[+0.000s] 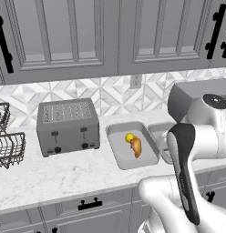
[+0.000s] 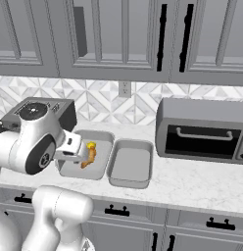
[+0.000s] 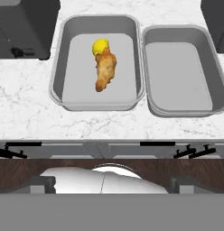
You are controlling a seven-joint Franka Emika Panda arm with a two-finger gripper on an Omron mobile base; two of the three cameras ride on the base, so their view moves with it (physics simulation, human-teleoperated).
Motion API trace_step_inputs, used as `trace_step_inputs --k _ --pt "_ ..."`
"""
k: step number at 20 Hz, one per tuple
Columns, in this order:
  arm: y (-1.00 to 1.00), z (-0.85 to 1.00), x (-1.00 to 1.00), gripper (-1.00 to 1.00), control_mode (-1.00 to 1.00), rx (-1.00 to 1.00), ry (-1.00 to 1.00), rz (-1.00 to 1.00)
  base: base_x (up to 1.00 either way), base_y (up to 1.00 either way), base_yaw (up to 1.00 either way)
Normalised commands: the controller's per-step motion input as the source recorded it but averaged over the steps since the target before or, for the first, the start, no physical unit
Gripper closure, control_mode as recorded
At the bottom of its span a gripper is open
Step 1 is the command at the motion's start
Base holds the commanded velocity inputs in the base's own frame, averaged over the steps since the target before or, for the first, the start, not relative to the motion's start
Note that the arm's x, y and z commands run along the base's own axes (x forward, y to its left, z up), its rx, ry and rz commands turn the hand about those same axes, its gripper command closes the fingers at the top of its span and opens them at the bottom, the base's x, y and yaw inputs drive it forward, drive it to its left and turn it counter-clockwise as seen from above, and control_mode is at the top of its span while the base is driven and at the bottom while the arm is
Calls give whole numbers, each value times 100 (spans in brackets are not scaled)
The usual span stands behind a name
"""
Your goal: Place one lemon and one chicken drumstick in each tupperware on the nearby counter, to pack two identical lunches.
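Two grey tupperware trays stand side by side on the white counter (image 1: 64,173). The left tupperware (image 3: 57,76) holds a yellow lemon (image 3: 100,45) touching a browned chicken drumstick (image 3: 105,72); both also show as lemon (image 1: 129,137) and drumstick (image 1: 136,147), lemon (image 2: 91,145) and drumstick (image 2: 87,157). Nothing lies in the right tupperware (image 3: 177,76), (image 2: 129,164). My gripper (image 3: 114,184) is open and holds nothing, pulled back in front of the counter's edge, its fingertips (image 3: 41,182) wide apart. My arm hides part of the right tupperware (image 1: 159,132).
A grey toaster (image 1: 67,126) stands left of the trays, with a wire basket (image 1: 7,145) farther left. A toaster oven (image 2: 202,130) sits to the right. Grey wall cabinets hang above; drawers with black handles (image 3: 159,144) run below the counter edge.
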Motion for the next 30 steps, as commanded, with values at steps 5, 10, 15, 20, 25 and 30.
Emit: trace_step_inputs --k 5,10,15,20,25,30 --pt "1 -54 -19 -100 -100 -8 -7 -1 0 0 0" --pt "3 -32 -1 -100 -100 -1 -2 0 0 0 0" --pt "1 -3 0 -100 -100 0 0 0 0 0 0" --pt "0 -1 0 -100 -100 0 0 0 0 0 0" --pt "0 0 0 -100 100 0 0 0 -21 2 11" --pt "0 0 0 -100 100 0 0 0 -30 0 51"
